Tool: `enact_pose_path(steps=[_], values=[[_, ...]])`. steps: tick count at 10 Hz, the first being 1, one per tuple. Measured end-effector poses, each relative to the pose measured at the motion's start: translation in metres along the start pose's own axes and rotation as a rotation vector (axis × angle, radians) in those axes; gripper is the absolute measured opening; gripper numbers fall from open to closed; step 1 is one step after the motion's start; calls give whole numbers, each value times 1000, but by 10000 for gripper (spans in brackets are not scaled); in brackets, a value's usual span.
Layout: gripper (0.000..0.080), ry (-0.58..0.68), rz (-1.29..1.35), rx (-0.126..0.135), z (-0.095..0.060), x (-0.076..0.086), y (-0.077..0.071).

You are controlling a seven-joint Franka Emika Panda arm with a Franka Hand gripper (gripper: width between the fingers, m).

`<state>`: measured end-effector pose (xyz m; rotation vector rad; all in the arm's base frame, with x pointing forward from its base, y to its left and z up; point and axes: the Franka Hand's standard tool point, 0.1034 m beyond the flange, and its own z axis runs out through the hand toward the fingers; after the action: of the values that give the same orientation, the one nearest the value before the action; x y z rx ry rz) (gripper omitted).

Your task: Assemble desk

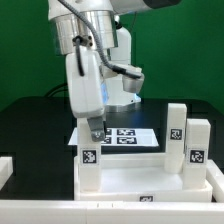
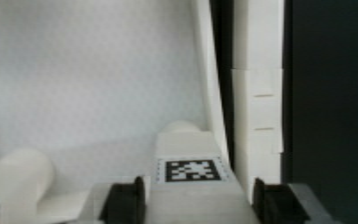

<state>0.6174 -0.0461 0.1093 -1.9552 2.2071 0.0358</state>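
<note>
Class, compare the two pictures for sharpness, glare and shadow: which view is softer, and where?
Exterior view: evenly lit, fairly sharp; the tags on the legs read clearly. Wrist view: softer throughout, the tabletop a bright, washed-out white, the gripper fingers dark and blurred at the frame's edge.

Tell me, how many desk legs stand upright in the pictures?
3. One leg stands under the gripper, at the exterior view's left. Two legs stand together at its right. A fourth may be hidden.

White arm, seemingly black cables
</note>
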Motion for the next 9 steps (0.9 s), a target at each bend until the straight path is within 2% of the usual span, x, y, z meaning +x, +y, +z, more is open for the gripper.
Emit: enact_pose_path(steps=[1,2,3,4,5,8,9], values=[[284,1,-13,0,0,1,0],[358,1,-122,-1,0,2,0],[358,1,-312,0,0,5,0],[534,-6,-514,-6,1,5,2],[625,-24,-661,-19,2,6,5],[648,-14,-828,-20,1,9,4],[648,-8,-969,-26,1,10,4]])
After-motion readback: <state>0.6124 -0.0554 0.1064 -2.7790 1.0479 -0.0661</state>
